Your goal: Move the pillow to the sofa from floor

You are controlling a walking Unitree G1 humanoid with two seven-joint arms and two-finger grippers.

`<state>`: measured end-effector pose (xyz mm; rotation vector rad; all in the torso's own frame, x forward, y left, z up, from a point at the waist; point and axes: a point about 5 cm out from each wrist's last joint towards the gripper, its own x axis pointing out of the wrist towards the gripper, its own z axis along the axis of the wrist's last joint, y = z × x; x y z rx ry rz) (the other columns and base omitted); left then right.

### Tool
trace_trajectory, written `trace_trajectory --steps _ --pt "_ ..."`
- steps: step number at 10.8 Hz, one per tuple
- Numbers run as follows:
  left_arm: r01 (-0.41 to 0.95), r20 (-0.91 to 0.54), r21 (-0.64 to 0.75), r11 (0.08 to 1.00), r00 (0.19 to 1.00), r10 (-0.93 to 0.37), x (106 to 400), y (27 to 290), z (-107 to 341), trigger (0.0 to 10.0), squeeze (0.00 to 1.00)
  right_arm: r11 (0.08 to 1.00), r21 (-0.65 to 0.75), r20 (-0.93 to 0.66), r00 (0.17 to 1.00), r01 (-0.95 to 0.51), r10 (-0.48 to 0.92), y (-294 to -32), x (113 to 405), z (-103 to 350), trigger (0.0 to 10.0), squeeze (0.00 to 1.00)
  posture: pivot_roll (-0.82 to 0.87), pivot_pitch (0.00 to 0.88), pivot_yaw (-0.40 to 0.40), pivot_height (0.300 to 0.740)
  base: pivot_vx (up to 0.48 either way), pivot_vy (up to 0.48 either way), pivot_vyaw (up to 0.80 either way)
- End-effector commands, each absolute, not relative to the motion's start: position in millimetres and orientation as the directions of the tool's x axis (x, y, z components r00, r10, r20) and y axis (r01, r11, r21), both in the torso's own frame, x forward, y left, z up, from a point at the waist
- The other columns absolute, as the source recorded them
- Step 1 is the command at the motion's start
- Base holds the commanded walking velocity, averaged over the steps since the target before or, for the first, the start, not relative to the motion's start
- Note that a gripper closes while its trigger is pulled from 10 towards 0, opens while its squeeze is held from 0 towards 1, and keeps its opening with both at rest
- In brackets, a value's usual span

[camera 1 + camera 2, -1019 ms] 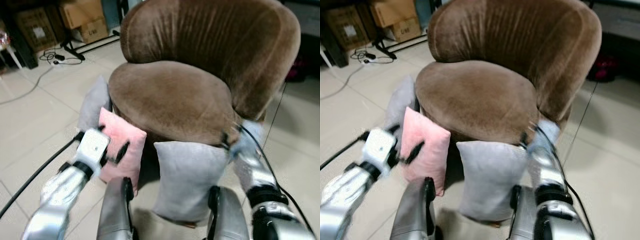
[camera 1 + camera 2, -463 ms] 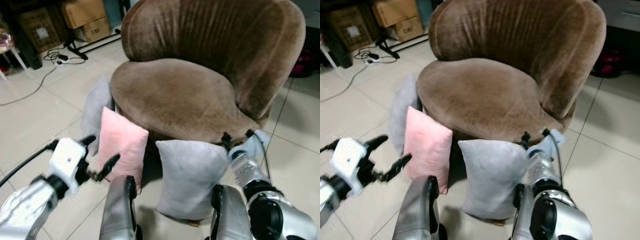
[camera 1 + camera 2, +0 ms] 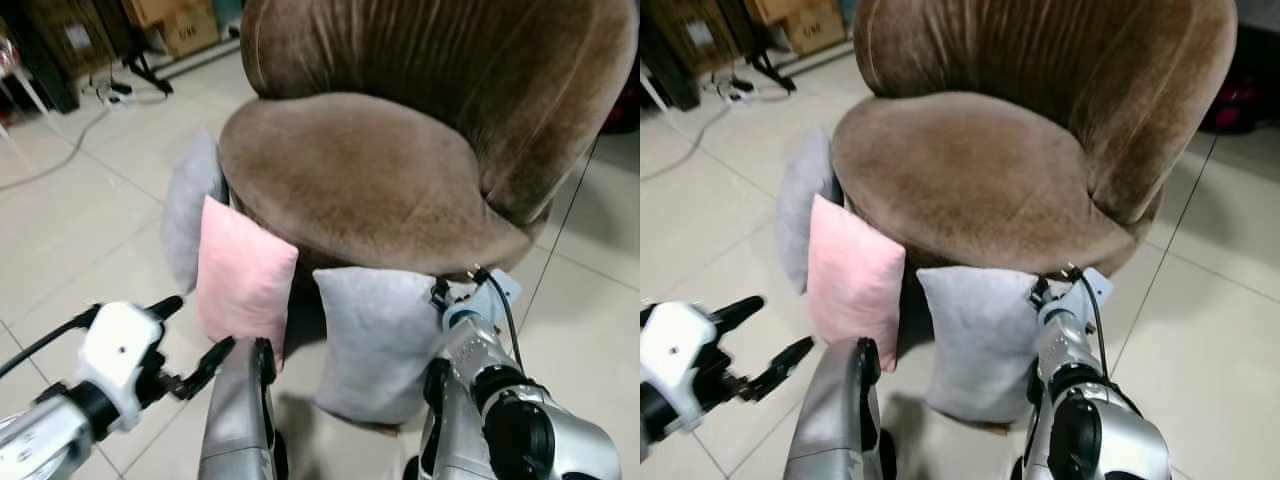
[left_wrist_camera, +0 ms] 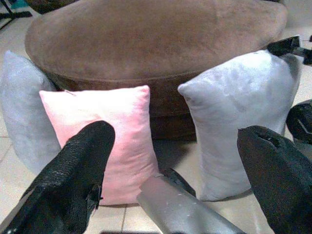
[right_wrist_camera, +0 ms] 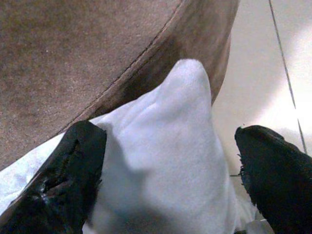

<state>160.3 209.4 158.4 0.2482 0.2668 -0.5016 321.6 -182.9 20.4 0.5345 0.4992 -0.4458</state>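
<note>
Pillows stand on end on the tiled floor (image 3: 70,230), leaning against the front of the brown sofa (image 3: 370,170): a grey pillow (image 3: 375,340) towards the robot's right, a pink pillow (image 3: 243,278) beside it, and a second grey pillow (image 3: 190,205) further round on the left.

The right tool (image 5: 170,161) is the nearer one. Its wrist view shows the grey pillow's upper corner rising between the two black fingers, which stand wide apart on either side of it and grip nothing. The pillow's long axis runs up and down, with its top edge just under the seat's rim.

The left tool (image 3: 195,335) hangs low over the floor, well apart from the pink pillow, its fingers spread and empty, pointing toward the pink and grey pillows.

My judgement: the right tool need only close on that corner and then lift up and forward onto the seat.
</note>
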Motion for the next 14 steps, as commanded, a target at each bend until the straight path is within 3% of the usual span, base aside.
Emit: trace_trajectory --steps 1,2,3,11,14 --pt "0.499 -0.317 0.176 0.849 0.845 -0.431 157.6 211.9 162.2 10.0 0.00 0.755 0.389 -0.565 0.784 0.528 -0.257 -176.8 322.1 19.8 10.0 0.00 0.14 0.129 0.053 0.476 0.000 0.000 0.00" --pt "0.499 -0.322 0.174 0.849 0.843 -0.430 155.3 212.3 162.7 10.0 0.00 0.747 0.405 -0.566 0.786 0.528 -0.248 -175.1 322.4 19.8 10.0 0.00 0.14 0.132 0.052 0.476 0.000 0.000 0.00" --pt "0.503 -0.334 0.161 0.849 0.837 -0.433 149.6 211.0 164.0 10.0 0.00 0.754 0.403 -0.577 0.783 0.519 -0.231 -170.7 320.9 17.1 0.0 0.00 0.15 0.135 0.047 0.476 0.000 0.000 0.00" --pt "0.516 -0.338 0.138 0.845 0.827 -0.450 145.8 206.8 167.5 10.0 0.00 0.783 0.389 -0.582 0.788 0.485 -0.198 -159.1 319.4 14.3 0.0 0.00 0.15 0.124 0.034 0.476 0.000 0.000 0.00" --pt "0.508 -0.337 0.140 0.850 0.832 -0.442 146.1 205.4 166.4 10.0 0.00 0.838 0.341 -0.590 0.791 0.427 -0.163 -152.9 320.1 14.1 0.0 0.00 0.15 0.116 0.028 0.476 0.000 0.000 0.00"
